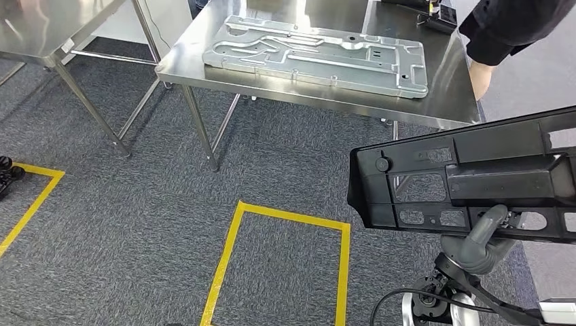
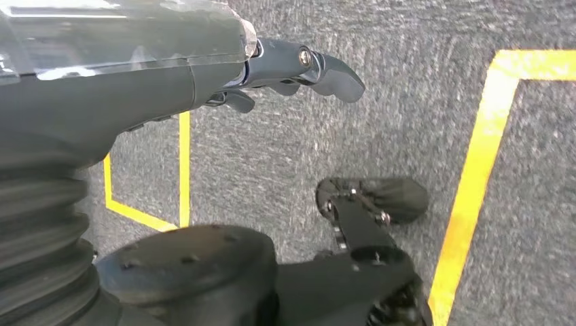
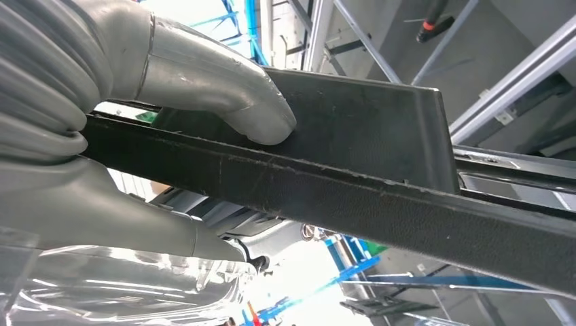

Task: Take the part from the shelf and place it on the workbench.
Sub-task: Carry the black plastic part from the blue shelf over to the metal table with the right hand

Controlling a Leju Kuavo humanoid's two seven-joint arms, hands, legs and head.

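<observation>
Head view, nearest first: right hand point(image 1: 483, 239) grips the lower edge of a long black plastic part point(image 1: 469, 183), held roughly level above the carpet, its long side running off the frame's right edge. Right wrist view confirms the grip: thumb point(image 3: 224, 95) pressed on one face of the black part point(image 3: 367, 136), fingers wrapped under its rim. No lettering can be read on the part.

Left wrist view: left hand point(image 2: 285, 68) hangs over the grey carpet point(image 2: 407, 122), fingers loosely curled, nothing in them.

Floor: a yellow tape rectangle point(image 1: 231, 251) lies just ahead on the carpet, a second yellow outline point(image 1: 34, 197) at the left edge. Bare carpet runs between the tape and the table legs.

Further out: steel workbench point(image 1: 204, 64), near edge facing the robot. A silver stamped metal panel point(image 1: 319, 54) lies flat on it, taking up less than half of the top; a bare strip remains along the near edge. A person's dark sleeve point(image 1: 502, 27) and hand point(image 1: 481, 78) are at the bench's right end. A second steel table point(image 1: 41, 34) stands far left.
</observation>
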